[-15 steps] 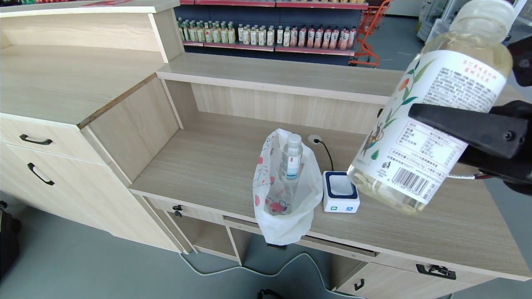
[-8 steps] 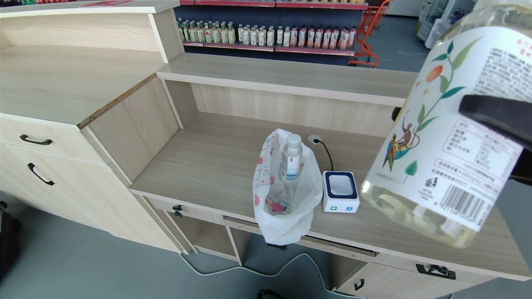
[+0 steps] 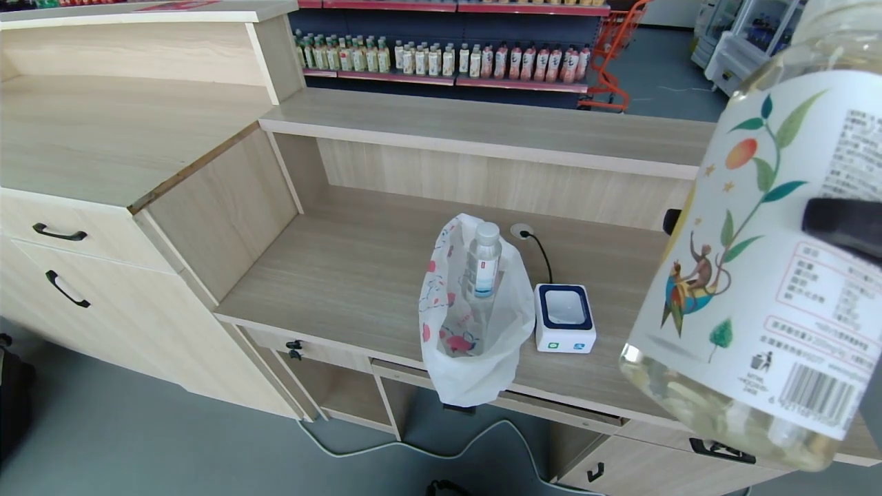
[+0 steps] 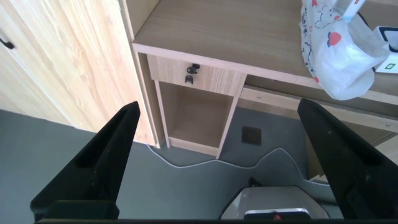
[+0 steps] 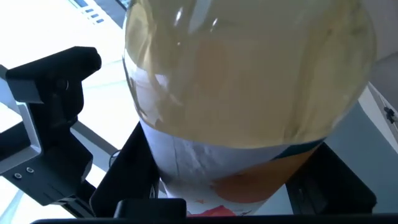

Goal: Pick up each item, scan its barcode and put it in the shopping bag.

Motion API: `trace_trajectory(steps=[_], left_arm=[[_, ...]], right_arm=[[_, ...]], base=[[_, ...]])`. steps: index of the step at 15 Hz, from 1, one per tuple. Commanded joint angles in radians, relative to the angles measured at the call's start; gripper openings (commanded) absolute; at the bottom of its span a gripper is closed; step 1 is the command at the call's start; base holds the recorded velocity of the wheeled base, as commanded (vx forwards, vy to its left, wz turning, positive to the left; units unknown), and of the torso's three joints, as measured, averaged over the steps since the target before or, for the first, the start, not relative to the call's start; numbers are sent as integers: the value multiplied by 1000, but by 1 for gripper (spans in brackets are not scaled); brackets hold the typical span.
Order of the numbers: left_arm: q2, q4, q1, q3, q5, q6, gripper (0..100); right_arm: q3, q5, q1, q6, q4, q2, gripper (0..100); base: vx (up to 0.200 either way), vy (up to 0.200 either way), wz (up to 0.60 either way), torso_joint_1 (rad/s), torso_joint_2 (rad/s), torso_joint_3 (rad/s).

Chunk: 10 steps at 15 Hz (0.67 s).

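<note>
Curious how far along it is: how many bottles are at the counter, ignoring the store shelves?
2: a small bottle upright in the shopping bag, a large bottle in the right gripper. The bag may hide more.

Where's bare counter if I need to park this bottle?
Widest bare patch: counter between the cabinet side wall and the shopping bag. A smaller one lies right of the scanner, partly hidden by the held bottle. Crowded: bag, scanner and its cable sit close together.

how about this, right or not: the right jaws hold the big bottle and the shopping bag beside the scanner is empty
Not right: the shopping bag is not empty; the head view shows a small bottle standing in it. The right jaws hold the big bottle, and the bag is beside the scanner.
</note>
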<state>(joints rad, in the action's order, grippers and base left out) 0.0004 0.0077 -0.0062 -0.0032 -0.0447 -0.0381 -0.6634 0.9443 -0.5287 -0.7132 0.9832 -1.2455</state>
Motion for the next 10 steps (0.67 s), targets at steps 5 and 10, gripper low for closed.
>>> trace_trajectory(steps=[5, 10], left_arm=[[0, 0, 0, 0, 0, 0, 100], [0, 0, 0, 0, 0, 0, 100]], right_arm=[[4, -1, 0, 1, -15, 23, 0], [-5, -5, 0, 6, -60, 38, 0]], base=[[0, 0, 0, 0, 0, 0], [0, 0, 0, 0, 0, 0]])
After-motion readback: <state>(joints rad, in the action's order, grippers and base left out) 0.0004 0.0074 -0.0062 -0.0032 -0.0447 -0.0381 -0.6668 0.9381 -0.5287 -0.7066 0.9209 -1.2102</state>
